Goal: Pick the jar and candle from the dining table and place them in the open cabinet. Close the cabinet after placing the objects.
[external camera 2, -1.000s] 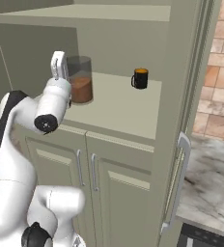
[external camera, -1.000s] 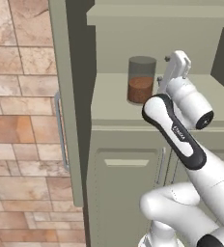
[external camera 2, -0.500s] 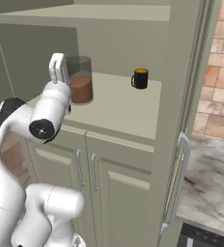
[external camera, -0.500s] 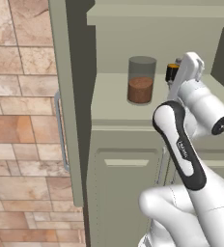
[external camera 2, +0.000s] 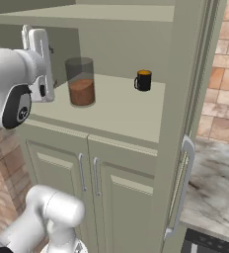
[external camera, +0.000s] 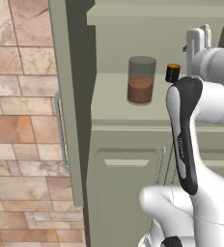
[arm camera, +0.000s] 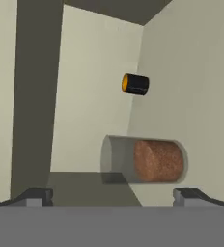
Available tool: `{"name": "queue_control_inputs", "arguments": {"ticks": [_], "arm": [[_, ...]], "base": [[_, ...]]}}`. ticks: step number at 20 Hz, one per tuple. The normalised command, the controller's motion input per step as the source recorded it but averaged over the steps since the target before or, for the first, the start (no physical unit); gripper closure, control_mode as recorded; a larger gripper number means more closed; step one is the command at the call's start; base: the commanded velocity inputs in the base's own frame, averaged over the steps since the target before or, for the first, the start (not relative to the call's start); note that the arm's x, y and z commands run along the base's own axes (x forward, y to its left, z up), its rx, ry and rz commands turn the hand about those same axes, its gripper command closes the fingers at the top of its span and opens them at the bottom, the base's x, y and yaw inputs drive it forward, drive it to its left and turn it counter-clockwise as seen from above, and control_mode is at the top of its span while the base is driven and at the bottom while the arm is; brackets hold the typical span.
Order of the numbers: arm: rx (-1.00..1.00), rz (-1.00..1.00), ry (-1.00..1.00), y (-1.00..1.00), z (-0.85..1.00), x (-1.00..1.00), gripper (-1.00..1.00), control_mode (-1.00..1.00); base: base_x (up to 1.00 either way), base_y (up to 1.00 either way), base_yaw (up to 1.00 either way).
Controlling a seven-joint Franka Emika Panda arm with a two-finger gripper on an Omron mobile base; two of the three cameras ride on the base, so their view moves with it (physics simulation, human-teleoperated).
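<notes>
Inside the sage-green panelled cabinet, a flat matte shelf carries the goods. The pincer, jaws wide and empty, hangs near the clear glass jar, a cylinder half full of brown powder. Farther back stands a short black cylinder with an orange top.

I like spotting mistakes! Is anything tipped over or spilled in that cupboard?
Nothing stands out. The jar stands upright on the cabinet shelf, its brown powder inside, and the small black cup sits upright apart from it.

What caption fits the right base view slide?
Jar stands on the open cabinet shelf near a black cup; open gripper beside it, empty.
</notes>
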Motion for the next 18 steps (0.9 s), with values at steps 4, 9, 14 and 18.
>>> {"name": "queue_control_inputs", "arguments": {"ticks": [4,9,14,18], "arm": [[-0.13,-0.01,0.42,0.0,-0.11,-0.67,-1.0,-1.0],[-0.11,0.0,0.31,-0.03,-0.33,-0.7,-1.0,-1.0],[-0.1,0.0,0.2,0.0,-0.7,-0.61,-1.0,-1.0],[-0.02,0.0,0.07,0.0,-0.77,-0.41,-1.0,-1.0]], "base": [[0.0,0.0,0.0],[0.0,0.0,0.0],[0.0,0.0,0.0],[0.0,0.0,0.0]]}}
